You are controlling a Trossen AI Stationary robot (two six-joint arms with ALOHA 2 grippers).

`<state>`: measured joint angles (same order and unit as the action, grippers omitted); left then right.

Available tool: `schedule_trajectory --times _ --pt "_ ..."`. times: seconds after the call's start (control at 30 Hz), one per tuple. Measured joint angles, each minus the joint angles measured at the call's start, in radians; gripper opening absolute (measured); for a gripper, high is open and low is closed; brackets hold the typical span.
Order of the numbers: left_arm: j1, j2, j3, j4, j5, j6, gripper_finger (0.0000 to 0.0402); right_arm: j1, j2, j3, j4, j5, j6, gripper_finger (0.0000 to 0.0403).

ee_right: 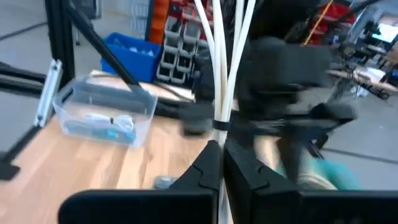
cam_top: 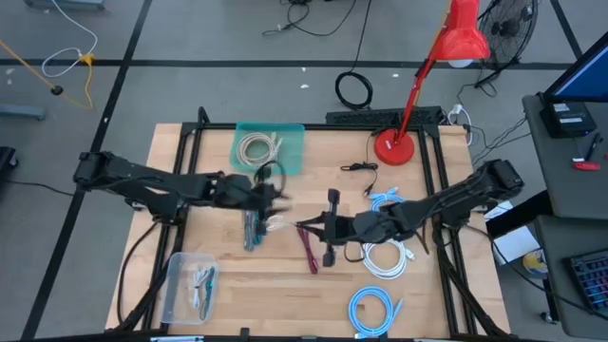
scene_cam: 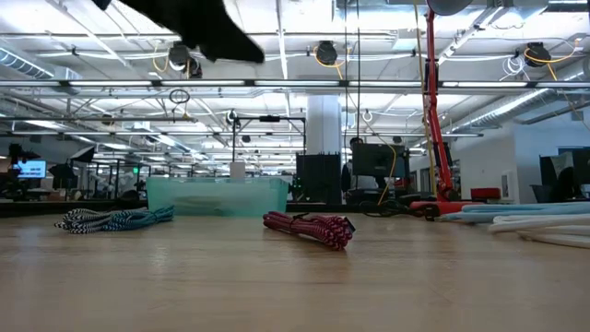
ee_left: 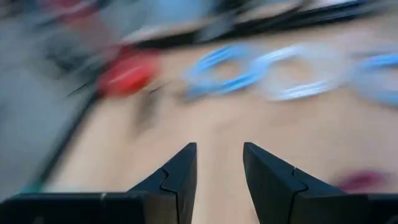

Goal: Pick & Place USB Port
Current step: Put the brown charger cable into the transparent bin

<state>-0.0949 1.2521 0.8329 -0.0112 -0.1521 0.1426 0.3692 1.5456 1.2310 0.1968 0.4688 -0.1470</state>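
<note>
1. nearest the lens in the right wrist view, the right gripper (ee_right: 221, 162) has its fingers pressed together on a white cable (ee_right: 217, 68), whose strands rise straight up out of the pinch and are bound by a small tie just above it.
2. seen from above, this right gripper (cam_top: 302, 228) sits near the middle of the desk (cam_top: 285, 294), and the white cable (cam_top: 277, 224) reaches from it toward the left arm, its long axis running roughly across the desk between the two arms.
3. the left gripper (cam_top: 275, 197) is just beside the far end of that cable and lifted off the desk; in its own wrist view the left gripper (ee_left: 219, 168) stands narrowly parted with nothing visible between the fingers.
4. so the right arm has the task's cable, and the left arm is the nearer one to its free end.
5. likely drop spots lie on the left arm's side: a teal bin (cam_top: 271, 144) already holding a coiled cable at the far side, and a clear box (cam_top: 179, 285) at the near corner.
6. a red braided cable (cam_top: 310, 249) lies just beneath the right gripper, and blue and white coils (cam_top: 385, 256) lie off to its right; neither is gripped.
</note>
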Motion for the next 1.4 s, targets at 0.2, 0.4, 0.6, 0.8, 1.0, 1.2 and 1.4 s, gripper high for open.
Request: schedule_trajectory --times 0.2,0.4,0.6,0.8,1.0,1.2,1.4 --pt "-0.032 -0.214 -0.116 0.082 0.170 0.058 0.0131 0.038 -0.017 0.001 -0.004 -0.002 -0.035 0.0000" --pt "-0.083 -0.366 -0.307 0.513 0.420 0.075 0.0131 0.030 -0.017 0.001 0.005 0.000 -0.048 0.0000" --pt "-0.154 -0.347 -0.352 0.671 0.274 0.084 0.0140 0.011 -0.017 0.001 0.010 -0.002 -0.023 0.0000" --pt "-0.164 -0.275 -0.319 0.668 0.130 0.071 0.0214 -0.002 -0.017 -0.041 0.112 -0.073 -0.019 0.0000" --pt "-0.164 -0.163 -0.245 0.671 0.123 0.060 0.0275 -0.025 -0.017 -0.054 0.144 -0.107 0.004 0.0000" --pt "-0.162 -0.034 -0.169 0.689 0.080 0.054 0.0288 -0.043 -0.010 -0.055 0.145 -0.110 0.028 0.0000" --pt "-0.167 0.029 -0.135 0.715 0.021 0.060 0.0275 -0.042 -0.010 -0.055 0.143 -0.111 0.030 0.0000"
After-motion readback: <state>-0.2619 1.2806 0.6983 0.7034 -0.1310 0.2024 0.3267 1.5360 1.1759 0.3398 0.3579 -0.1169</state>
